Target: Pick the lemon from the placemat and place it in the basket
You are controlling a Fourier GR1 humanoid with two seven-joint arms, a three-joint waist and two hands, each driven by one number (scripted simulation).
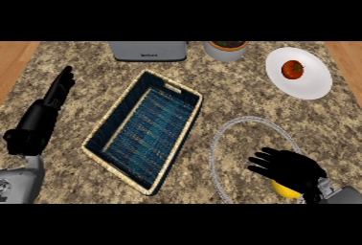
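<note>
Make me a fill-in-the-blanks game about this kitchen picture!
1. The right hand hovers over the yellow ____.
2. The white plate holds a red ____.
3. The basket lies between the two ____.
4. The left hand rests open at the view's ____ edge.

Missing words: lemon; tomato; hands; left.

Speckled granite counter (233,100); wood strips (14,62) at sides.
</note>
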